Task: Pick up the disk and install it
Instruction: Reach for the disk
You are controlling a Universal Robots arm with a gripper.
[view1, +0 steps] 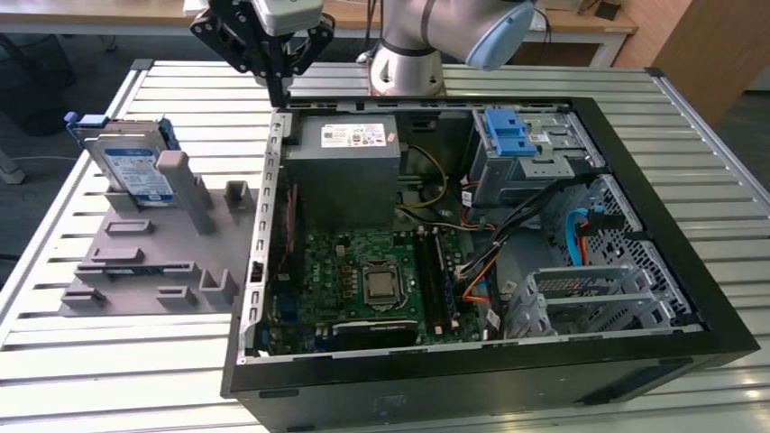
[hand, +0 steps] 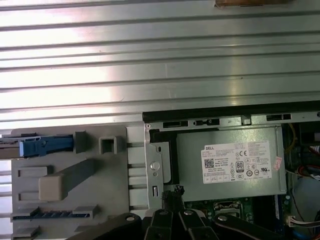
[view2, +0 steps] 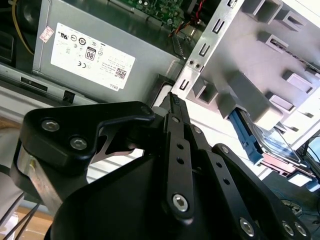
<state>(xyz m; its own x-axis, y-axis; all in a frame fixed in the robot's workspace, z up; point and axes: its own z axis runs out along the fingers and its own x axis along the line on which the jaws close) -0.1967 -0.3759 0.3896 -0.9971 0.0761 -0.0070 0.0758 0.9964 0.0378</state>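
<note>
The disk (view1: pixel 130 168), silver-grey with a white-and-blue label and blue side rails, stands on edge in a grey holder (view1: pixel 144 266) at the exterior view's left, outside the computer case. In the first wrist view the disk (hand: pixel 30 146) appears edge-on; in the second wrist view the disk (view2: pixel 274 144) lies beyond the holder's blocks. My gripper (view1: pixel 279 96) hangs above the case's back left corner, to the right of the disk and well apart from it. Its fingers (view2: pixel 173 107) are shut together with nothing between them.
The open black computer case (view1: pixel 673 225) lies on a slatted metal table (view1: pixel 180 361). Inside are a grey power-supply box (view1: pixel 349 167), the motherboard (view1: pixel 373 284), a blue latch (view1: pixel 510 135) on a metal cage, and an empty metal bay (view1: pixel 590 293).
</note>
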